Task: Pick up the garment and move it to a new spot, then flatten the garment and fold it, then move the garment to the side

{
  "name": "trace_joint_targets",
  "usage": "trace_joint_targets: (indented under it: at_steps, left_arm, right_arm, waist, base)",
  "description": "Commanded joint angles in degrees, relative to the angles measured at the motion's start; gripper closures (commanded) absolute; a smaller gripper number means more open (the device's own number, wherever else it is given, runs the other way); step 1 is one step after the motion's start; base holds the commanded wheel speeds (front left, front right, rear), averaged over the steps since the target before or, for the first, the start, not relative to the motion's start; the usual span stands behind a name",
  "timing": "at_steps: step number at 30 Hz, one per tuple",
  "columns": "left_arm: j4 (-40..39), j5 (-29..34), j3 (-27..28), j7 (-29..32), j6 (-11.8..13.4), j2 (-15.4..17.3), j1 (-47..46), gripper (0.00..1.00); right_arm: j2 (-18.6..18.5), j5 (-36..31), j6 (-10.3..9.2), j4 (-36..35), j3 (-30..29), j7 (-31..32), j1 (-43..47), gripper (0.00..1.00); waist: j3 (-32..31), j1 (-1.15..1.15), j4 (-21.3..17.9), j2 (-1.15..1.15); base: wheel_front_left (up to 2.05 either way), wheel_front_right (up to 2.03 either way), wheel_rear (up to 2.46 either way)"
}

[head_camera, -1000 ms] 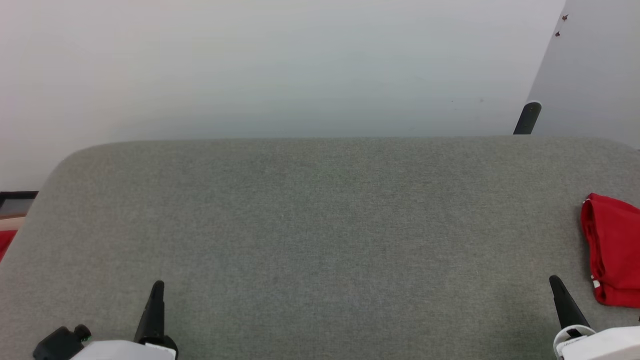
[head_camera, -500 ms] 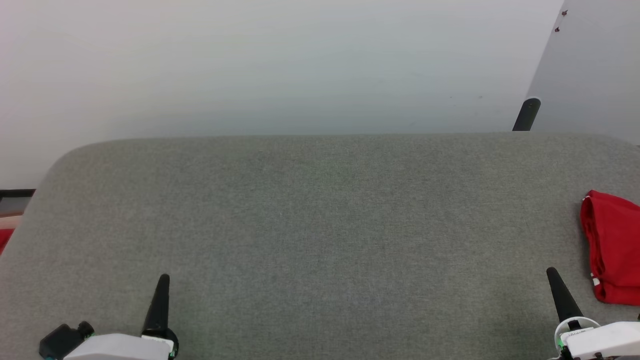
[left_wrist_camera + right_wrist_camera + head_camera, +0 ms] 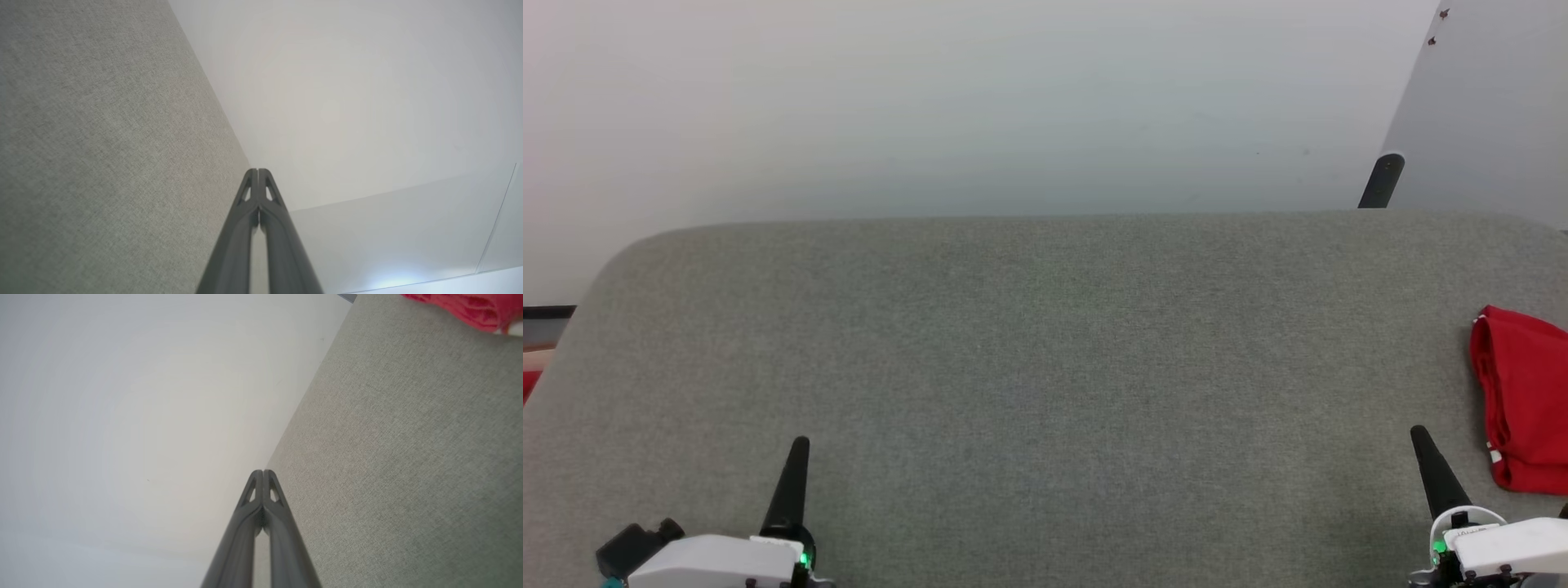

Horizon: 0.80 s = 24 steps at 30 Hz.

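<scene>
1. garment [image 3: 1523, 400]: folded red bundle at the right edge of the table [image 3: 1045, 343], likely already set aside.
2. right gripper [image 3: 1421, 437]: near it, not touching, fingers together, empty.
3. left gripper [image 3: 799, 449]: well apart, fingers together, empty, probably parked.

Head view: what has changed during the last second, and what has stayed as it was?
The whole picture slid slightly upward: the camera moved, not the things. Beyond that, the left gripper and the right gripper each crept forward and a little inward over the grey surface. Nothing was taken or let go. Both jaws stay shut and empty; the folded red garment lies unmoved at the right edge.
</scene>
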Motion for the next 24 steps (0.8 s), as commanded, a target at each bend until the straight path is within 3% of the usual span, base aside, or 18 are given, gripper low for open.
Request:
trace_joint_targets:
  at_steps: [1,24]
  left_arm:
    - [-0.2,-1.6,0.2,0.4,-0.1,-0.1,-1.2,1.0]
    - [0.3,-10.5,0.6,3.1,-0.2,-1.5,-2.7,1.0]
  right_arm:
    - [0.1,1.7,-0.02,-0.2,-0.4,0.3,-1.2,1.0]
    - [1.7,11.0,-0.03,0.3,-0.9,1.4,-2.6,1.0]
  waist:
    - [0.1,0.0,0.0,0.0]
    - [0.9,0.0,-0.4,0.0]
  base:
    - [0.0,0.0,0.0]
    - [0.0,0.0,0.0]
